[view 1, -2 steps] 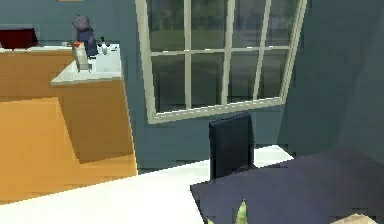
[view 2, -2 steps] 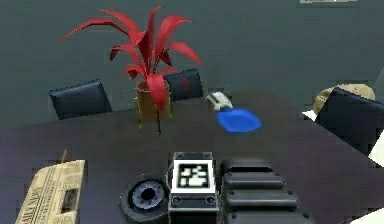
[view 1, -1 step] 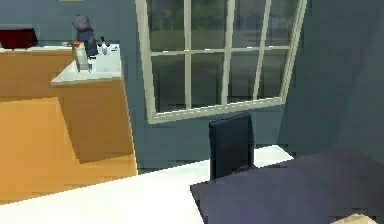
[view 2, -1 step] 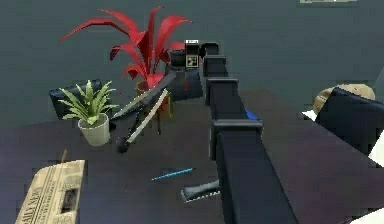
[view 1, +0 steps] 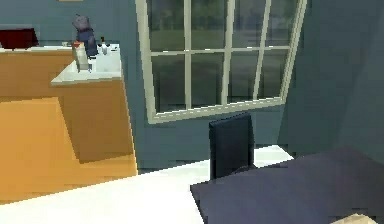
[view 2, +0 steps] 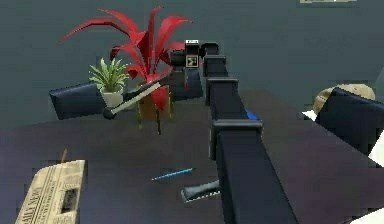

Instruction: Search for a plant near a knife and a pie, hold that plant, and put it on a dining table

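**Item: small potted plant, at the gripper's far end**

Location: the plant (view 2: 108, 76) is a green tuft in a white pot, in the upper left of the arm side view. It sits at the far edge of the dark desk (view 2: 120, 160), in front of a blue chair back (view 2: 72, 101) and just beside a larger red-leaved plant (view 2: 145, 40).

Gripper (view 2: 130, 102): it is at the end of the arm (view 2: 235, 130), with its fingers pointing toward the white pot. The pot and the red plant crowd its far end, so whether it has hold of anything cannot be told.

Handling, as judged: the plant is light. The pot is stiff, smooth-walled, probably slippery and breakable. The leaves are soft and offer no hold. Grip the pot's wall below the rim and keep it upright so the soil stays in.

Also on the desk: a thin blue stick (view 2: 172, 175) at lower centre and a folded newspaper (view 2: 55, 190) at lower left.
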